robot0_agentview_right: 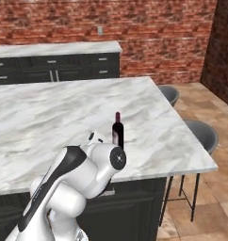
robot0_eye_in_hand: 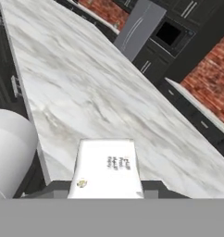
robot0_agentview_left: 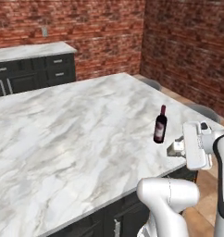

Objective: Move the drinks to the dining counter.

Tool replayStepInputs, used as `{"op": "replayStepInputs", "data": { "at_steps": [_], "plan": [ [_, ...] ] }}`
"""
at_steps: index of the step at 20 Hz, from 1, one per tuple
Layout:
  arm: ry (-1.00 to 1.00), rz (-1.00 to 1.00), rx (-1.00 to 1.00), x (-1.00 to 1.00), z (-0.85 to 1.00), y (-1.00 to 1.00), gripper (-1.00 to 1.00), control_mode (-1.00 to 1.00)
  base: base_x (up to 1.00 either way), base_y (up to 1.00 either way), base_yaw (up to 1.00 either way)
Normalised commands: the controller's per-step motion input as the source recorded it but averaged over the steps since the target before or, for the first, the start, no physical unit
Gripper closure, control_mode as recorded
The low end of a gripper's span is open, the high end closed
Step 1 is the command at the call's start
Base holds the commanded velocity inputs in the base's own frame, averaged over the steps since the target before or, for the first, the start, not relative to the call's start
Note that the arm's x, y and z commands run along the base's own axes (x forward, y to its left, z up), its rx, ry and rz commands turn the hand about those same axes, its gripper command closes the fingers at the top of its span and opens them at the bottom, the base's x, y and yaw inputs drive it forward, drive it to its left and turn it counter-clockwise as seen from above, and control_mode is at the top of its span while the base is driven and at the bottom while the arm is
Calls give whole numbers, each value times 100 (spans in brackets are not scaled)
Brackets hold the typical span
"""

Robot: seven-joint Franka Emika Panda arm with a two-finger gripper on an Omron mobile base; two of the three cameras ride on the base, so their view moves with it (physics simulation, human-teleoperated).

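A dark wine bottle [robot0_agentview_left: 160, 125] [robot0_agentview_right: 118, 132] with a red cap stands upright on the dining counter [robot0_agentview_left: 63, 139] [robot0_agentview_right: 40, 122] [robot0_eye_in_hand: 86, 83], near its front right edge. Just right of the bottle, my gripper [robot0_agentview_left: 175, 148] [robot0_eye_in_hand: 107, 186] hangs low over that edge. It is shut on a pale, box-shaped drink container [robot0_eye_in_hand: 107, 162] [robot0_agentview_left: 174, 148] with small print on its white face. In the hand view a dark finger shows on either side of the container. In the right base view my own arm hides the hand.
A narrower marble counter [robot0_agentview_left: 30, 51] [robot0_agentview_right: 54, 48] with dark drawers runs along the brick back wall. Grey stools [robot0_agentview_right: 203, 134] [robot0_agentview_left: 202, 111] stand at the island's right side, on a tiled floor. A broad stretch of bare marble lies left of the bottle.
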Motion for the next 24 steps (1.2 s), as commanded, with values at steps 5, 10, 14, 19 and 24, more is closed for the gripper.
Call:
{"op": "replayStepInputs", "data": {
  "at_steps": [5, 10, 14, 19, 24],
  "plan": [
    [0, 0, 0, 0, 0, 0, 100, 100, 35, -3, 25],
    [0, 3, 0, 0, -1, -8, 100, -100, 0, 0, 2],
    [2, 0, 0, 17, -4, -25, 100, -100, 0, 0, 0],
    [3, -6, 0, 52, -16, -39, 100, -100, 0, 0, 0],
    [2, -18, 1, 44, -14, -32, 100, -100, 0, 0, 0]
  ]
}}
